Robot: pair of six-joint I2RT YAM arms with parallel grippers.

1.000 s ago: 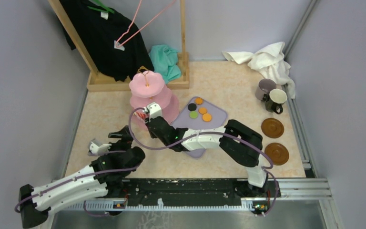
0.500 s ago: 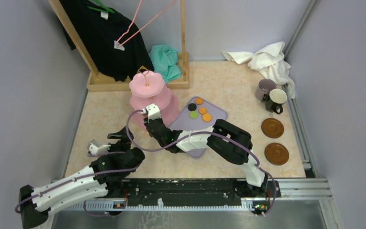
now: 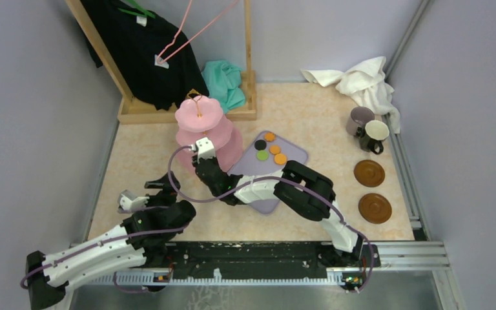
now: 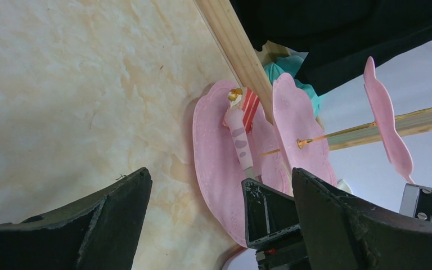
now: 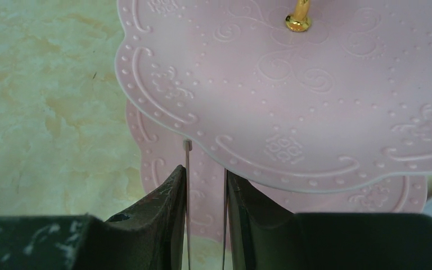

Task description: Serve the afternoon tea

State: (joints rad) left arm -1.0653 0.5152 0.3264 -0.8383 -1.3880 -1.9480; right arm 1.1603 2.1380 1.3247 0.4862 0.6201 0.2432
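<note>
R gripper point(image 5: 205, 174) w/ tongs point(image 5: 187, 163) at pink 3-tier stand point(image 5: 292, 84)
Fingers near-closed on tongs; blades point straight ahead, tips at mid-tier rim, above bottom tier. L gripper point(image 4: 222, 174) wide open, empty, farther off.

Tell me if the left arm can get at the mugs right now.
Probably not. The mugs stand at the far right edge, while the open left pincer sits near left, and the right arm lies stretched across the middle toward the stand, barring the way.
</note>
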